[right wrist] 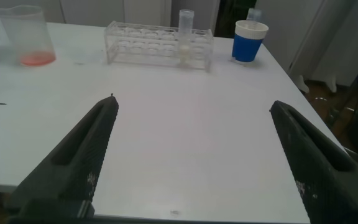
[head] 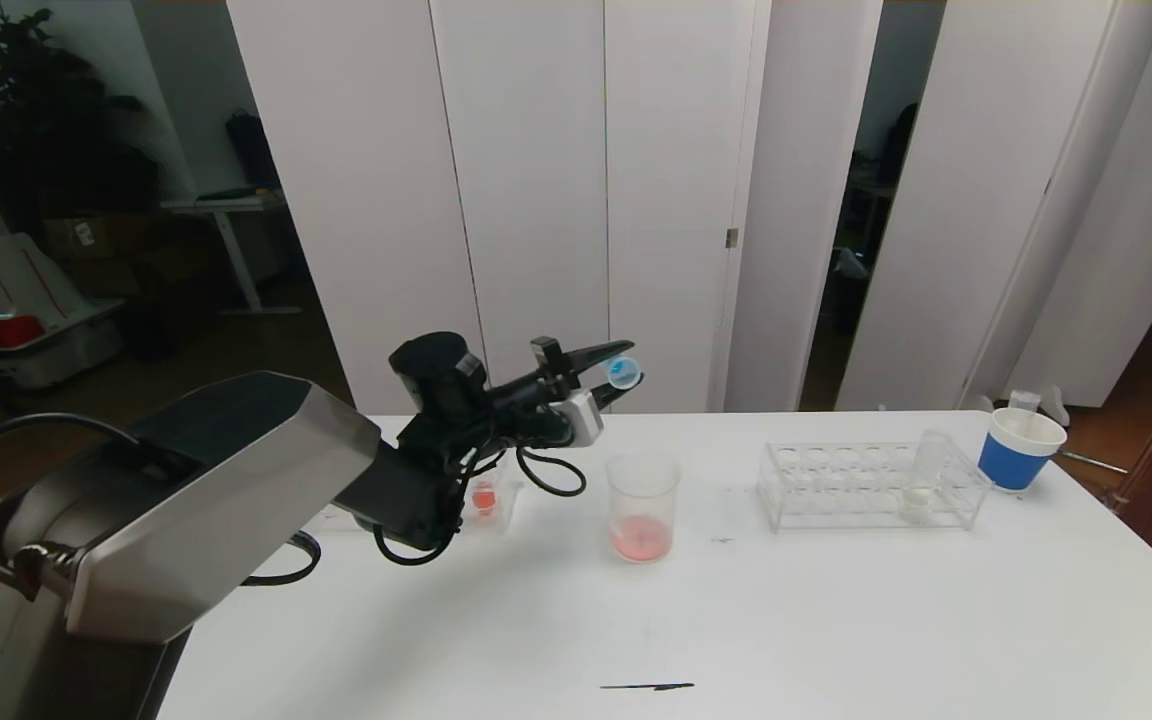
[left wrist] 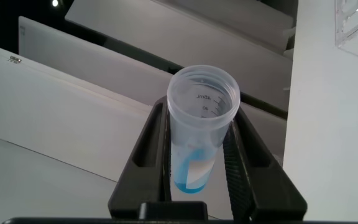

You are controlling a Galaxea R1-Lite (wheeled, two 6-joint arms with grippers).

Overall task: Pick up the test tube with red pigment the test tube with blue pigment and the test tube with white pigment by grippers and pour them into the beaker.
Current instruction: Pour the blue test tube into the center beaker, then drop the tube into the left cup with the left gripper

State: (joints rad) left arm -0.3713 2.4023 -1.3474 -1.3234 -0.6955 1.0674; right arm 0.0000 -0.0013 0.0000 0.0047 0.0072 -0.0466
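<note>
White tabletop scene: the left gripper (head: 614, 376), clamped on the test tube with blue pigment (head: 623, 372), sits up and just behind the beaker (head: 643, 506), tube mouth facing the camera, while the right gripper (right wrist: 194, 155) hangs wide open, empty.

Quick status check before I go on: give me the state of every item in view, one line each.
left gripper: shut on the blue test tube, raised beside the beaker.
blue test tube: held, a little blue liquid still inside.
beaker: upright on the table, red liquid at its bottom.
white test tube: upright in the rack, unpoured.
rack: other visible slots empty.
right gripper: open, empty, over the table.
blue cup: upright.
</note>
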